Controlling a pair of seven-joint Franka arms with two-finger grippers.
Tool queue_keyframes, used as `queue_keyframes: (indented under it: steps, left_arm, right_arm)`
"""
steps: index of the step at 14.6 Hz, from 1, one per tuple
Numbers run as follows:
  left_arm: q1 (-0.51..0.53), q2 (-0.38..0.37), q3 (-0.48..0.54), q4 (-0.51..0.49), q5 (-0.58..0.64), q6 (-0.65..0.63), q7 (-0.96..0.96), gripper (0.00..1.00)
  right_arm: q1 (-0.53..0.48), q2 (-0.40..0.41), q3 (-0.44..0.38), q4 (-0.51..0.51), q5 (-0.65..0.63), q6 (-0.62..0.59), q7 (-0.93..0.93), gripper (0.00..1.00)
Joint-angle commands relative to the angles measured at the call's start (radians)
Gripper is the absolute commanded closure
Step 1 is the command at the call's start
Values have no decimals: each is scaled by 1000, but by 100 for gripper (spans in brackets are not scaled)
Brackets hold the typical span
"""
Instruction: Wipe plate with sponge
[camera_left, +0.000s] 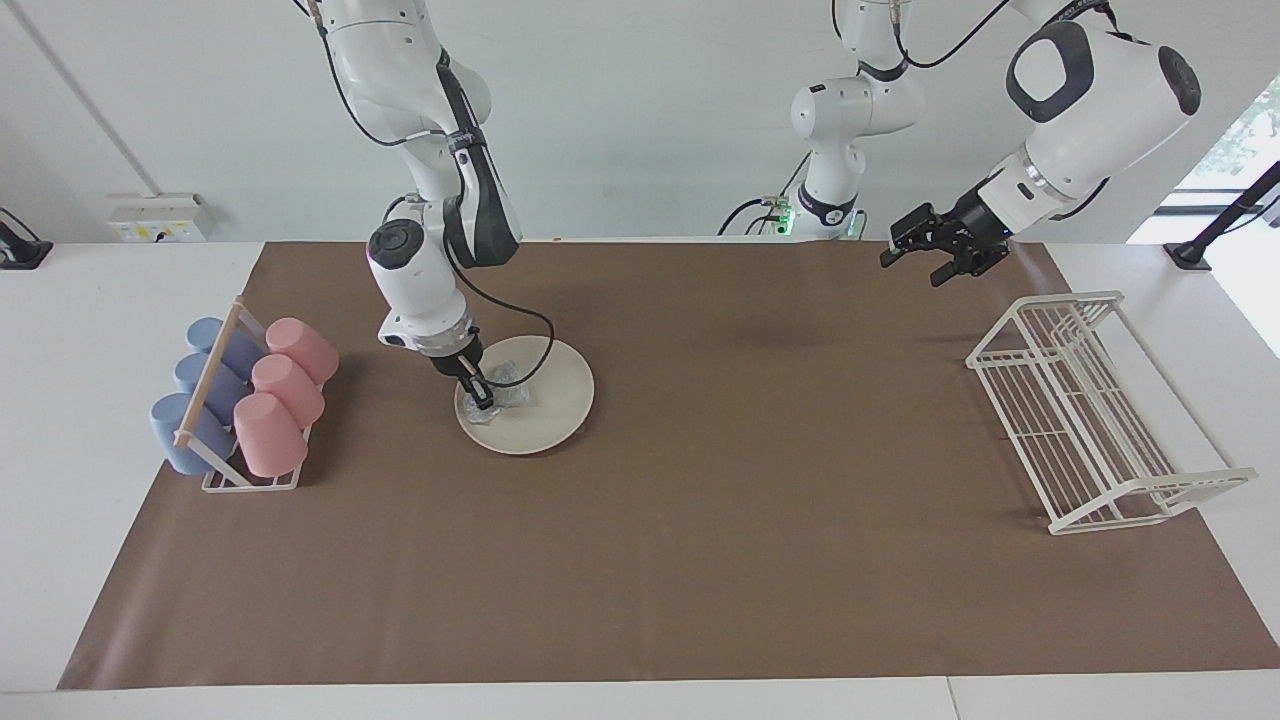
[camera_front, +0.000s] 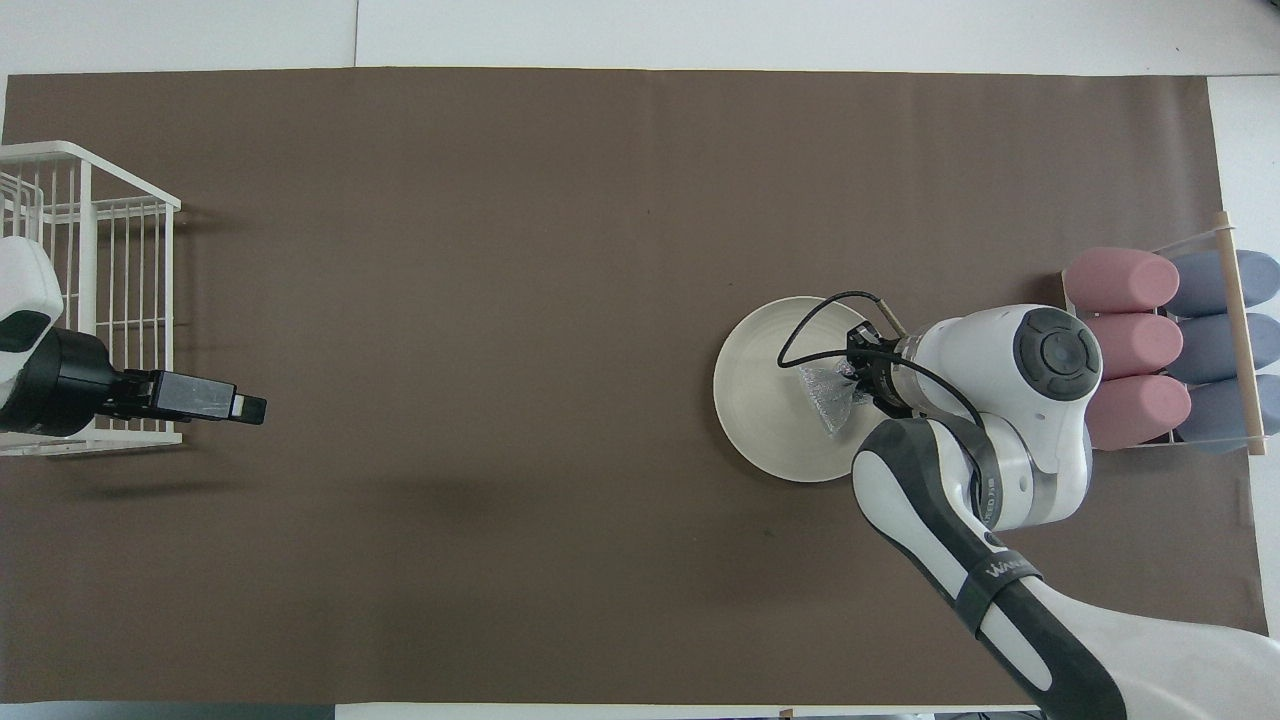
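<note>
Contact pressure should be kept light and even while the small silvery-grey mesh sponge (camera_left: 503, 384), pinched by the right end effector (camera_left: 482, 396), is swept across the round cream-white plate (camera_left: 545, 405) lying beside the cup rack (camera_left: 245, 400); the left end effector (camera_left: 935, 250) waits spread above the surface (camera_left: 700, 560).

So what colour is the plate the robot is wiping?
The plate is cream-white, plain with no pattern. It shows best in the overhead view.

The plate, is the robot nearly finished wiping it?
Done: the right gripper is shut on the small silvery-grey mesh sponge. In hand: it presses the sponge on the round cream-white plate, toward the cup-rack side. Left: the rest of the plate; nearly finished can't be judged. The left gripper waits, open, over the brown mat.
</note>
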Motion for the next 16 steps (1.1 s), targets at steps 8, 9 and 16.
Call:
queue_keyframes:
  steps: [8,9,16]
  left_arm:
    - [8,-6,-6,8,21,-7,-10,0]
    - [8,-6,-4,8,21,-7,-10,0]
    - [0,-6,-6,18,21,-7,-11,0]
  right_arm:
    - [190,32,9,37,3,17,328,100]
    - [190,29,9,66,3,-30,329,100]
    - [237,-31,26,285,6,-348,498,100]
